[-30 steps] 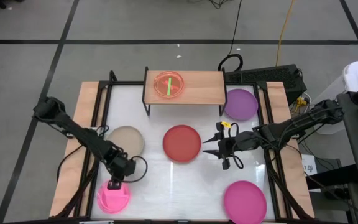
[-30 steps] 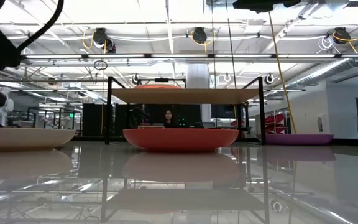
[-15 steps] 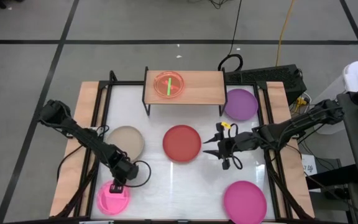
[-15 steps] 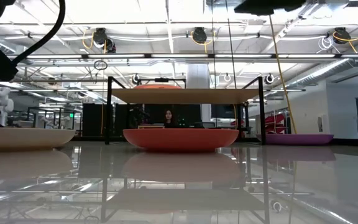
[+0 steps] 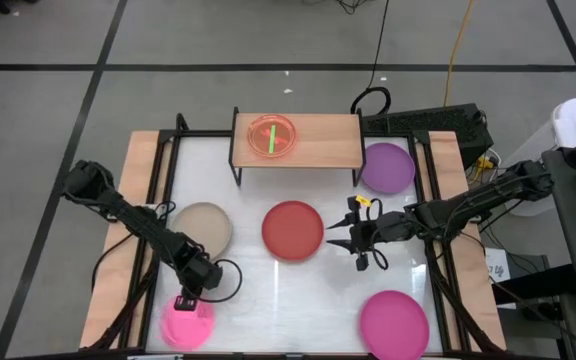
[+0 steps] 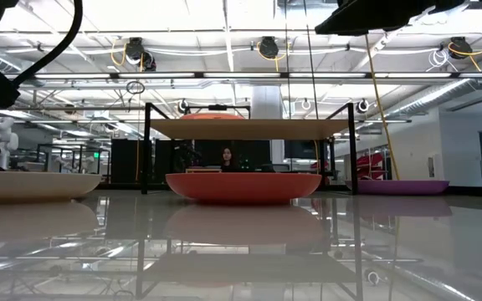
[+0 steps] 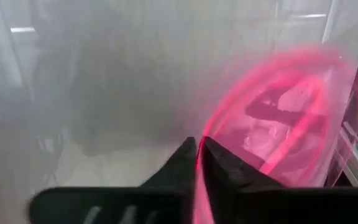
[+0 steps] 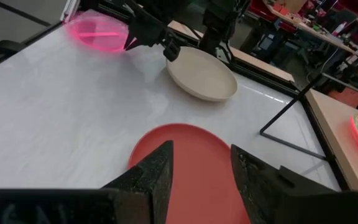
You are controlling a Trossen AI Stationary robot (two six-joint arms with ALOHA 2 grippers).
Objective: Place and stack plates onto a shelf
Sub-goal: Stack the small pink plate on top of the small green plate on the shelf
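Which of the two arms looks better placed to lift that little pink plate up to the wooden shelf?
The left. Its gripper has its jaws shut on the rim of the small pink plate at the table's near left corner. The right gripper, jaws open, hangs beside the red plate, far from the pink one.

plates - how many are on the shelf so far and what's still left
Done: the shelf holds one small orange plate. In hand: the left gripper is shut on the rim of the small pink plate at the table's near left corner. Left: the beige plate, red plate, purple plate and magenta plate lie on the table. The right gripper is open beside the red plate.
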